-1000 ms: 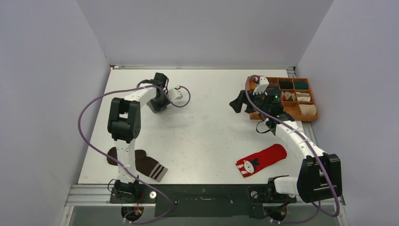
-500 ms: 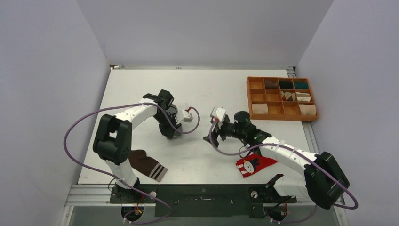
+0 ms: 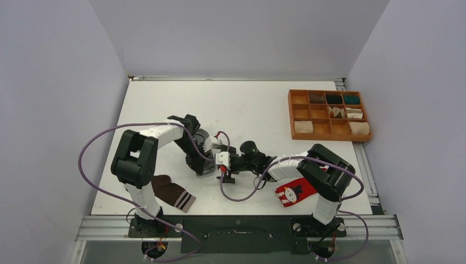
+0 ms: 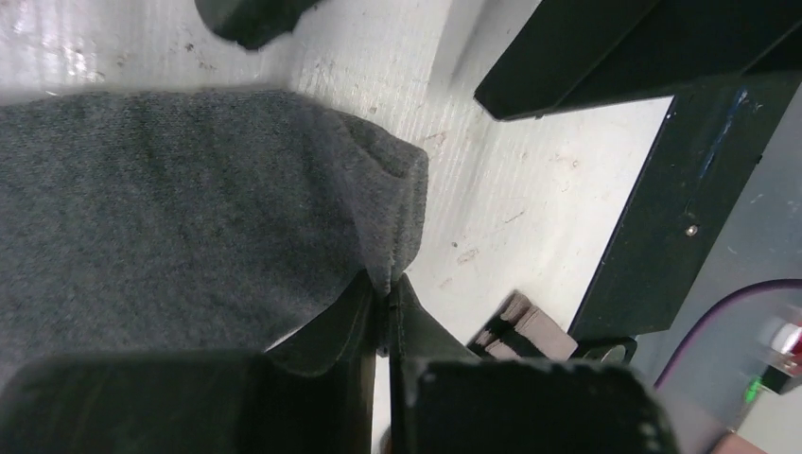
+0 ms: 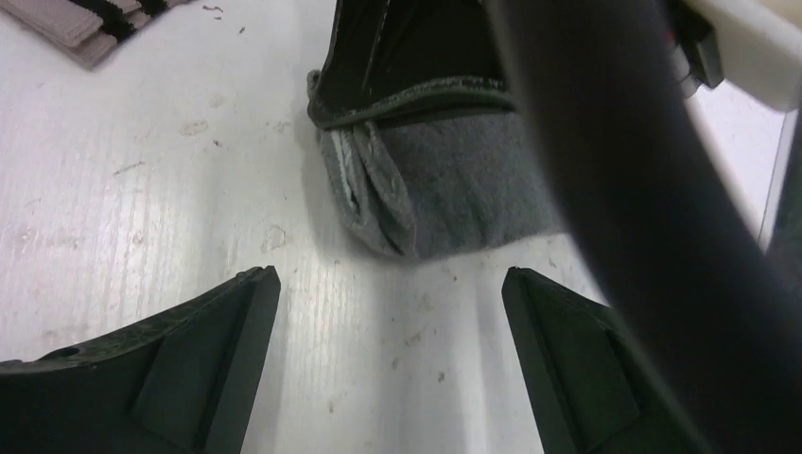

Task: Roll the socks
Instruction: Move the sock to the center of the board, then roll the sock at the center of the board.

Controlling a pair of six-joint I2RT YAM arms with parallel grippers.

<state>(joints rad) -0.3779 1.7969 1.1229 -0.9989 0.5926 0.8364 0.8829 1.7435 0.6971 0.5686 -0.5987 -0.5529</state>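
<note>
My left gripper (image 4: pixel 386 284) is shut on the edge of the plain grey sock (image 4: pixel 170 199), which lies on the table. In the top view this gripper (image 3: pixel 204 164) sits mid-table and covers most of the sock. My right gripper (image 5: pixel 390 284) is open and empty, low over the table, its fingers (image 5: pixel 227 322) just short of the grey sock's folded end (image 5: pixel 444 180). In the top view it (image 3: pixel 224 168) faces the left gripper closely. The dark brown sock with the pale-striped cuff (image 3: pixel 173 193) lies front left. The red sock with the white figure (image 3: pixel 297 190) lies front right, partly under the right arm.
A wooden compartment tray (image 3: pixel 292 114) stands at the back right, holding beige, cream, teal and dark rolled bundles. Purple cables loop beside both arms. Grey walls enclose the table on three sides.
My right arm swung from the tray down to the table's middle, ending close to the left gripper. My left gripper came forward and right from the back left, with the grey sock.
</note>
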